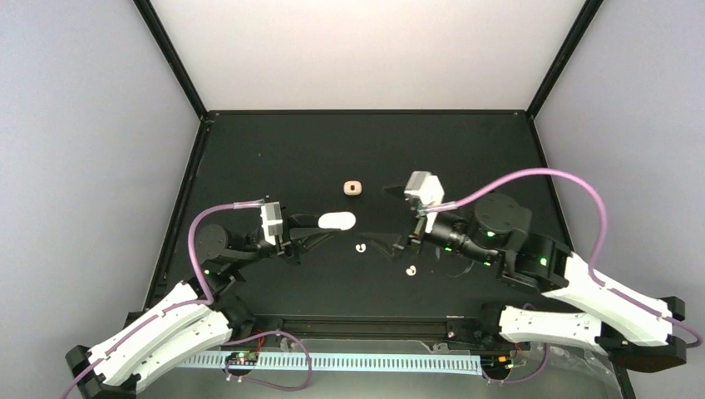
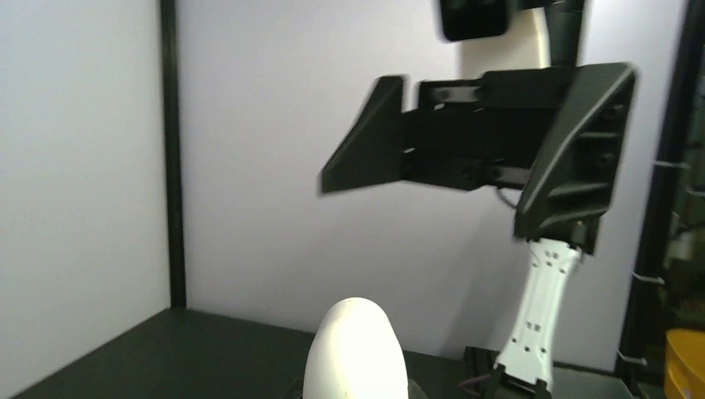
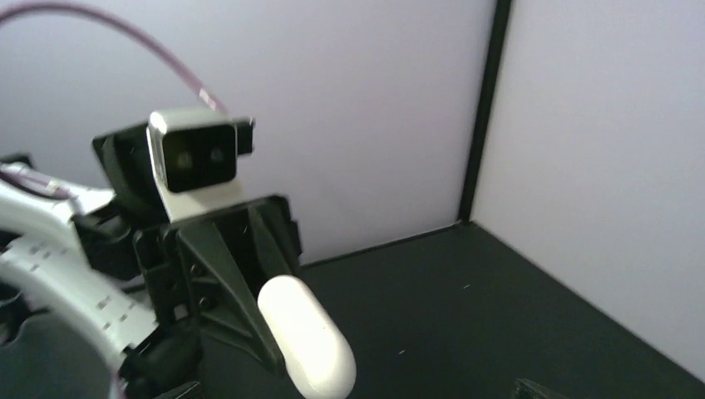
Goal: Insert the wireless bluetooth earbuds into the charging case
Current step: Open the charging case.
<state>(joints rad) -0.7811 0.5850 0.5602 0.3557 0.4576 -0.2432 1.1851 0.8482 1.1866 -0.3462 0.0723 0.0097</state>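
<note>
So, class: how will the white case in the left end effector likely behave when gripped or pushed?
The case looks smooth and glossy, so it may slip in the left end effector. Its rounded pill shape suggests it would roll or spin if pushed. It shows no dent in the grip, so it is probably rigid.

There is one smooth white oval plastic case (image 1: 337, 221). There is one small tan squarish thing (image 1: 353, 189) with a dark middle. There are two tiny white earbuds — one earbud (image 1: 360, 247) and another earbud (image 1: 410, 269).
</note>
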